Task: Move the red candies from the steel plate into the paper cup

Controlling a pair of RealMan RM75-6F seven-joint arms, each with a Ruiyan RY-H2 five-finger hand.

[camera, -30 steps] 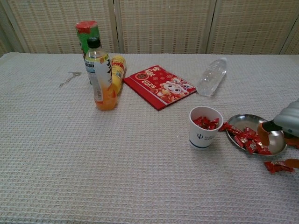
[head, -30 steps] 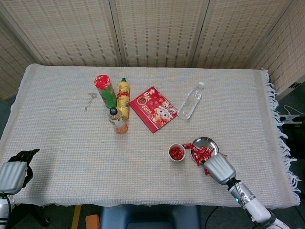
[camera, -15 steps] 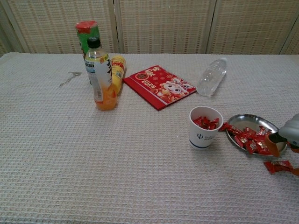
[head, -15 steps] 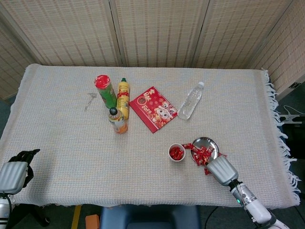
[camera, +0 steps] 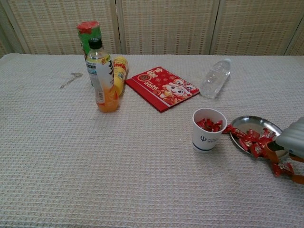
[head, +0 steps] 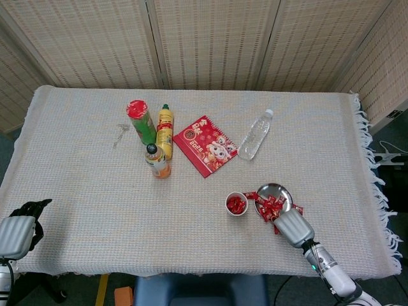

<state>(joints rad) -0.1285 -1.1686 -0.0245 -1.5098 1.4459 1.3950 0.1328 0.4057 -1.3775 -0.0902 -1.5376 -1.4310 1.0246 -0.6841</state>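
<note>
The white paper cup stands upright with red candies inside. Just right of it lies the steel plate, holding a pile of red candies along its near side. One more candy lies on the cloth in front of the plate. My right hand hovers at the plate's near rim with its fingertips down by that candy. Its own back hides what the fingers grip. My left hand rests off the table's near left corner, holding nothing.
At the back left a red-capped green can, a yellow bottle and an orange drink bottle stand together. A red booklet and a clear bottle on its side lie mid-table. The fringed table edge is on the right.
My right hand has lowered at the plate's near rim. The left hand has stayed where it was.
</note>
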